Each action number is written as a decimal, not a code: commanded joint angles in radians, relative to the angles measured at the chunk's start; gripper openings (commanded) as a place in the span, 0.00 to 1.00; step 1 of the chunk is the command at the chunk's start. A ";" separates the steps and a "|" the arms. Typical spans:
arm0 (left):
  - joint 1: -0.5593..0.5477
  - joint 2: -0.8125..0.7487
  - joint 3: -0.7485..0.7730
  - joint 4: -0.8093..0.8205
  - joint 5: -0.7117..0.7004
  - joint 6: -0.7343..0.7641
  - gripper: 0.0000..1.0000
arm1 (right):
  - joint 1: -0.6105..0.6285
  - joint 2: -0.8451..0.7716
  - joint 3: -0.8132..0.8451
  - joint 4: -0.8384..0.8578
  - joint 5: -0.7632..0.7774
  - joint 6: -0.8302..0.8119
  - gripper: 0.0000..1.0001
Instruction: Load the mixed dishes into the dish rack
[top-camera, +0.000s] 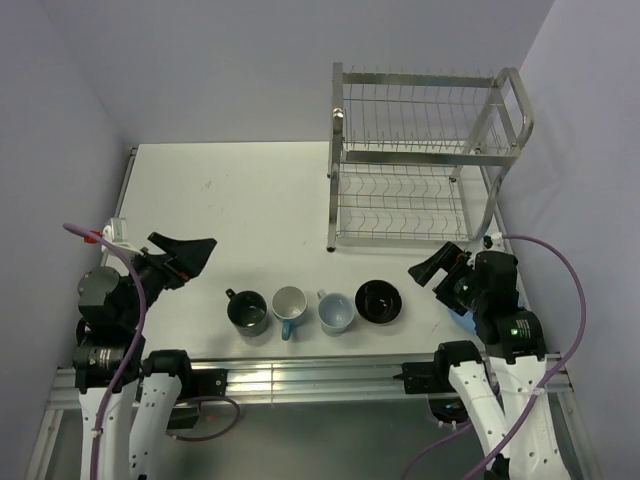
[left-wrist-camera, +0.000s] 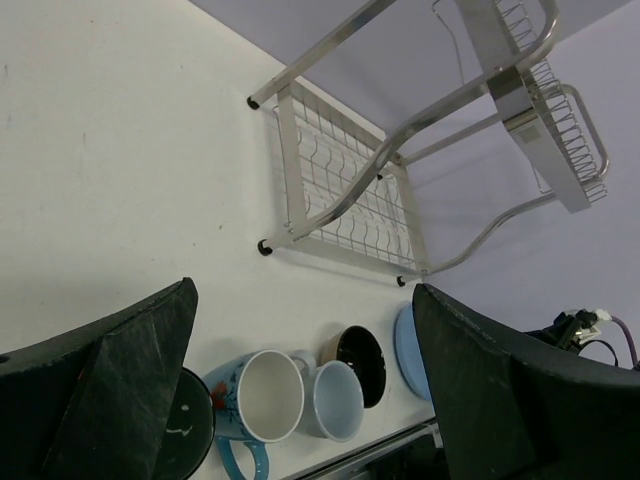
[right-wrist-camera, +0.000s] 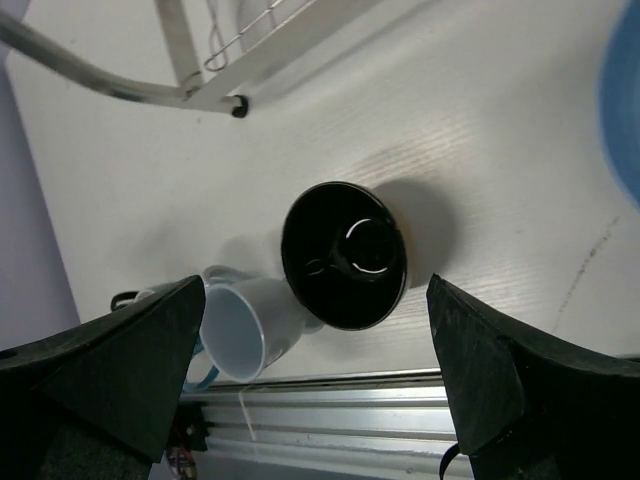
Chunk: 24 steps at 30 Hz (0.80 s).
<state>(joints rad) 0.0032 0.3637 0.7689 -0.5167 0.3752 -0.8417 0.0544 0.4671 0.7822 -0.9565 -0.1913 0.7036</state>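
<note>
Left gripper (top-camera: 200, 258) and right gripper (top-camera: 428, 266) both hang released, the right nearest the black bowl (top-camera: 378, 301).

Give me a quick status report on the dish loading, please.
Left gripper, right gripper open, holding nothing. Dark mug, white mug, blue mug, bowl lined up on table, dish rack unloaded. Plate beneath right arm.

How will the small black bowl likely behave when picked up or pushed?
The small black bowl shows shiny highlights inside, so it is probably glazed, stiff and slippery at the rim. It sits upright, low and wide, so a push should slide it rather than tip it. Likely ceramic, so breakable if dropped.
</note>
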 joint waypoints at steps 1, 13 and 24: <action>0.006 0.023 0.050 -0.052 -0.012 0.056 0.95 | -0.004 0.024 -0.024 -0.048 0.115 0.077 0.99; 0.004 0.153 0.006 0.030 0.132 0.069 0.86 | 0.232 0.158 -0.166 0.025 0.197 0.244 0.91; -0.135 0.354 0.128 0.027 0.111 0.141 0.84 | 0.415 0.335 -0.262 0.180 0.274 0.339 0.90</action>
<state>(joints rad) -0.0662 0.6956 0.8284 -0.5278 0.4957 -0.7422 0.4564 0.7647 0.5407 -0.8570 0.0422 1.0107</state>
